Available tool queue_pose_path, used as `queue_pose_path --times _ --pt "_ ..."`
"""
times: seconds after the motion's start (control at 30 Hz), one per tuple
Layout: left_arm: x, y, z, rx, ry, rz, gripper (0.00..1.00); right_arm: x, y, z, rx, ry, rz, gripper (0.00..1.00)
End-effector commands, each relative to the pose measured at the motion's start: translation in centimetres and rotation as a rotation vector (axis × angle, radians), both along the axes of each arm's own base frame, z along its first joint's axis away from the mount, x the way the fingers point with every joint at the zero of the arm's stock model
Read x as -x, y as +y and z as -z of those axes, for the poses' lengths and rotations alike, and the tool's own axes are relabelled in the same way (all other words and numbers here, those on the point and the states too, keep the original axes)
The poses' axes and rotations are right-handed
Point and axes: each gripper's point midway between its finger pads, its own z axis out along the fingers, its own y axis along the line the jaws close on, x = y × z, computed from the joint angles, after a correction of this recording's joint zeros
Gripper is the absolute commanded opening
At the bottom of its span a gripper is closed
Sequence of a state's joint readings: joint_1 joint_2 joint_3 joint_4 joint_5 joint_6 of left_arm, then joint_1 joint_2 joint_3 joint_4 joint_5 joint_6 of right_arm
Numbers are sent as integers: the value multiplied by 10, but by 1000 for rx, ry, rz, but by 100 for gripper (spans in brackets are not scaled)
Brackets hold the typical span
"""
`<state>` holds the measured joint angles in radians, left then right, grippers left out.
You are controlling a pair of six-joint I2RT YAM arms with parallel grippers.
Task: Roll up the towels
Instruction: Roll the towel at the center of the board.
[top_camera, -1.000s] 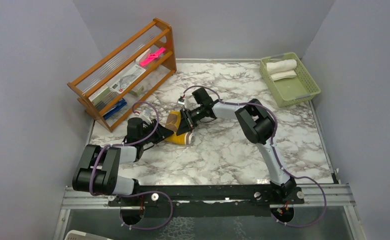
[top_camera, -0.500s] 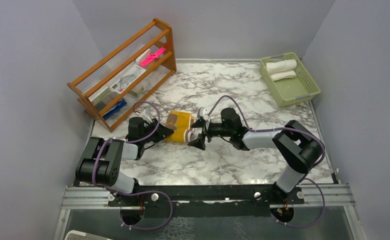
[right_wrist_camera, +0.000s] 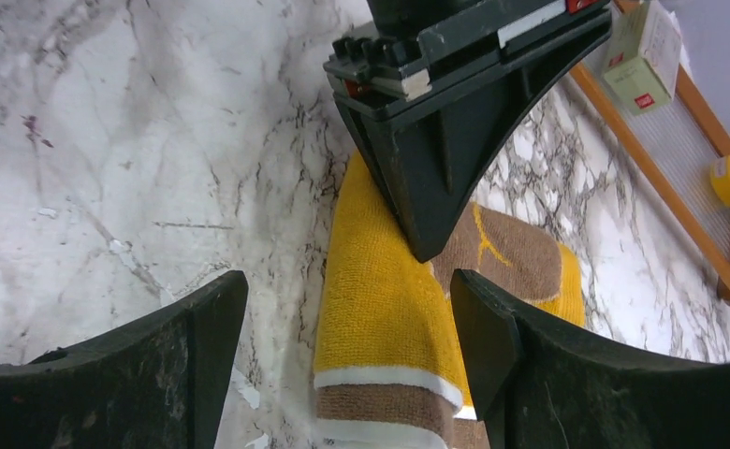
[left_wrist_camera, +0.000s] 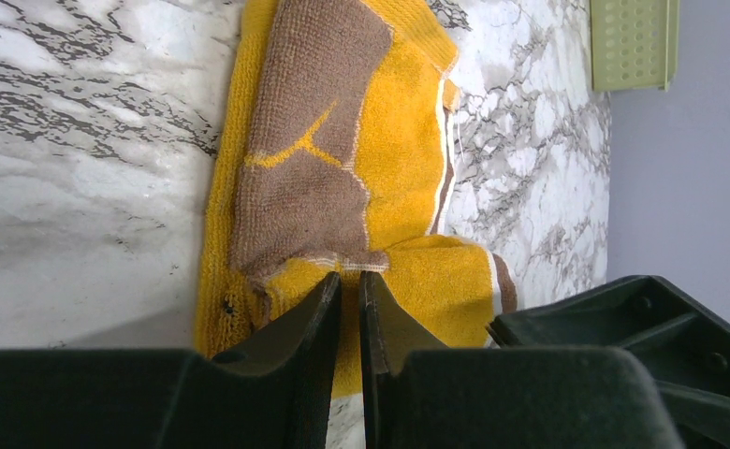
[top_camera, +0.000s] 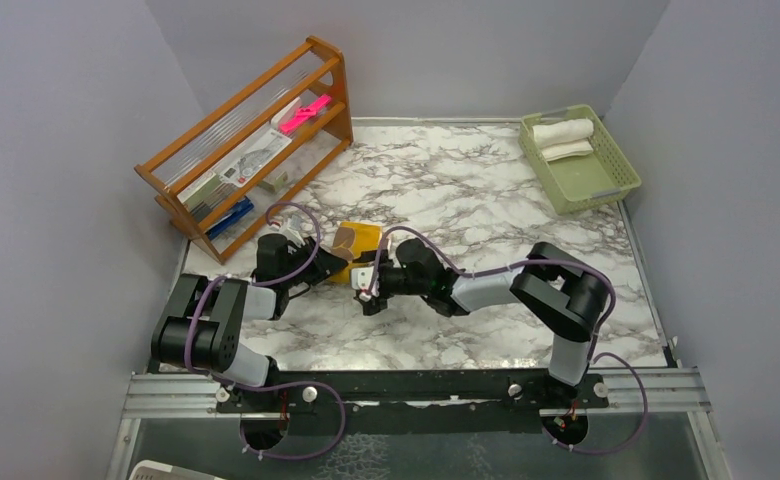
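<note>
The mustard-yellow towel (top_camera: pixel 358 243) with its brown printed face (left_wrist_camera: pixel 310 150) lies on the marble table, left of centre, partly rolled. My left gripper (left_wrist_camera: pixel 350 276) is shut on a fold at the towel's edge, reaching in from the left (top_camera: pixel 334 262). At the towel's banded end (right_wrist_camera: pixel 385 402), my right gripper (right_wrist_camera: pixel 347 292) stands open with one finger on each side of the roll and holds nothing (top_camera: pixel 368 285). A cream-white towel (top_camera: pixel 563 131) lies rolled in the green basket (top_camera: pixel 588 180) at the back right.
A wooden rack (top_camera: pixel 251 150) with small items stands at the back left, close behind my left arm. My two grippers sit almost tip to tip over the towel. Grey walls enclose the table on three sides.
My right gripper opened and let go of the yellow towel. Its arm swung round to the near right, then came back left to the towel's end. The left gripper kept its grip.
</note>
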<state>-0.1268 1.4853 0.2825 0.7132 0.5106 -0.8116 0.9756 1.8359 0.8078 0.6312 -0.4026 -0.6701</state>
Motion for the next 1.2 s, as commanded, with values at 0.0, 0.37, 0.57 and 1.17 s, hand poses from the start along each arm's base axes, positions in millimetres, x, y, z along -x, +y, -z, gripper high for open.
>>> queue_pose_path --times 0.0,0.37,0.57,1.17 --pt "8 12 26 -87 74 -34 18 -18 -3 15 95 -75 66 78" --pt "0 12 10 -94 44 -30 18 -29 -10 53 254 16 146 38" --pt "-17 18 -31 -99 -21 -52 19 -21 -8 64 313 241 208 1" --pt "-2 24 -108 -116 -179 -41 26 -24 -21 -1 29 1305 47 1"
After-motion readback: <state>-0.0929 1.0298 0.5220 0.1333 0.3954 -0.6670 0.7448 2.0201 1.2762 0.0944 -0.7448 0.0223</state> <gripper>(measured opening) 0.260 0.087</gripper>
